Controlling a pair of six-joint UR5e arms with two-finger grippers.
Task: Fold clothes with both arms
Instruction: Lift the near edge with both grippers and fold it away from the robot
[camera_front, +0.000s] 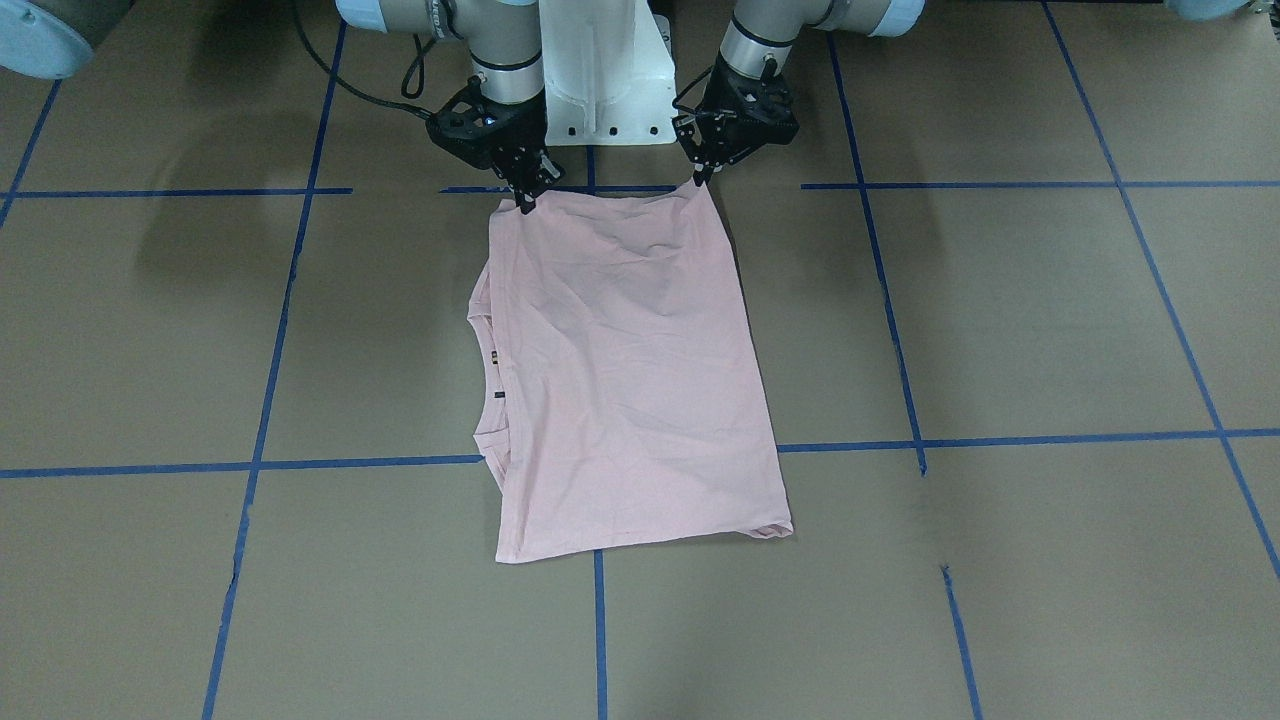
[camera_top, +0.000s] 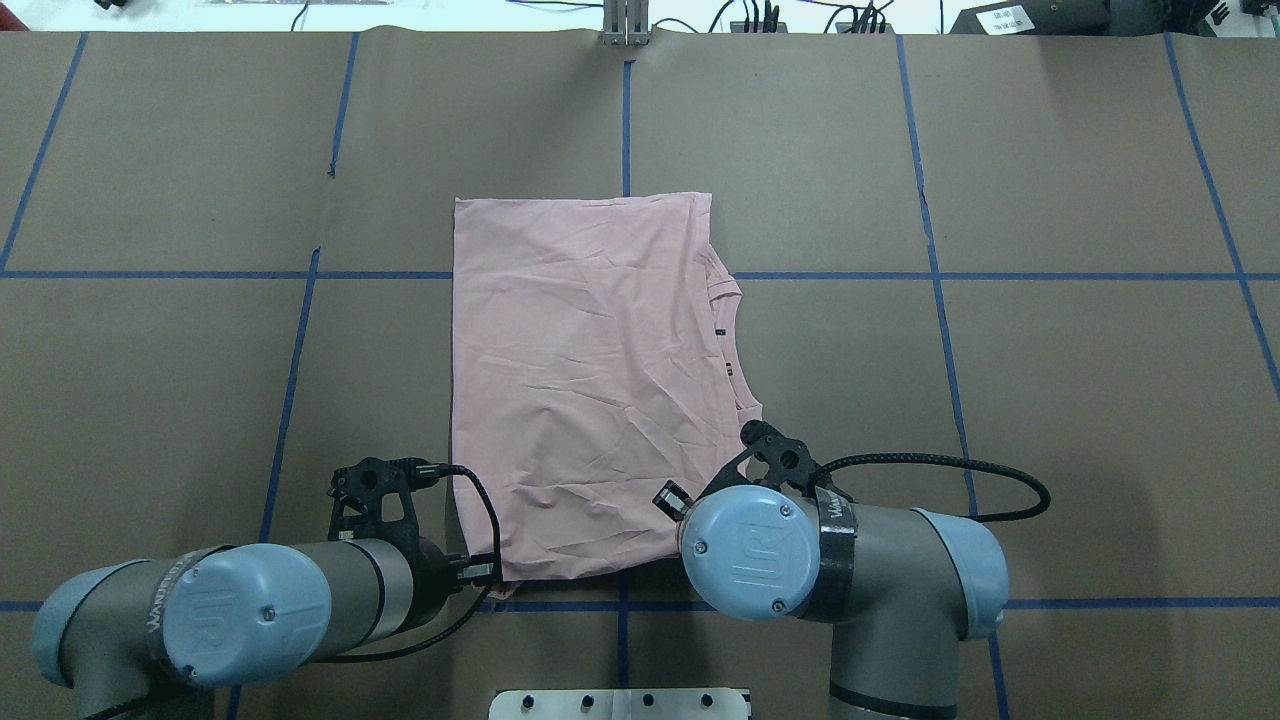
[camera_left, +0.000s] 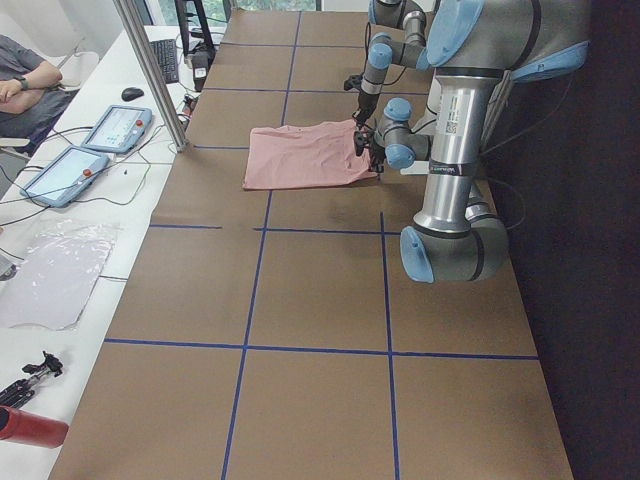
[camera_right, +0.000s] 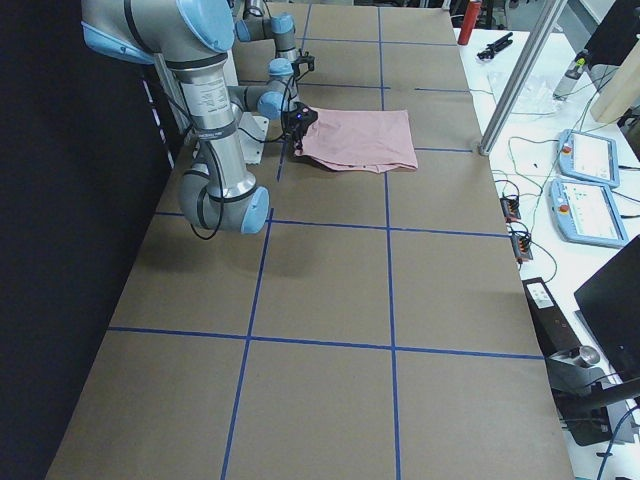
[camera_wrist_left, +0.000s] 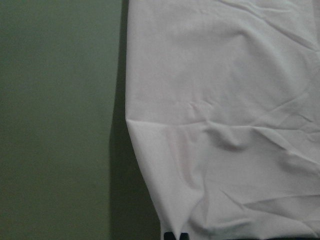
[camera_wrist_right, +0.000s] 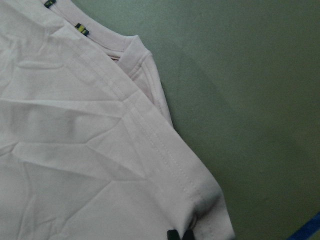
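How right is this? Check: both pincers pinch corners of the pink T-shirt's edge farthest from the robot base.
Not farthest: left pincer and right pincer pinch the pink T-shirt at the corners of its edge nearest the robot base, per the front-facing view.

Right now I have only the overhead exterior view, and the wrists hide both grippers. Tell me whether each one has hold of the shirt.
Observer: In the front-facing view the left gripper is shut on one of the T-shirt's corners nearest the robot.
Operator: Now check the right one.
Observer: The right gripper pinches the other near corner. Its wrist view shows a double-stitched hem running down to the grip.
Operator: Report whether it is lifted there.
Observer: Front-facing, both corners are drawn up into points at the grippers, and the near edge dips slightly between them.
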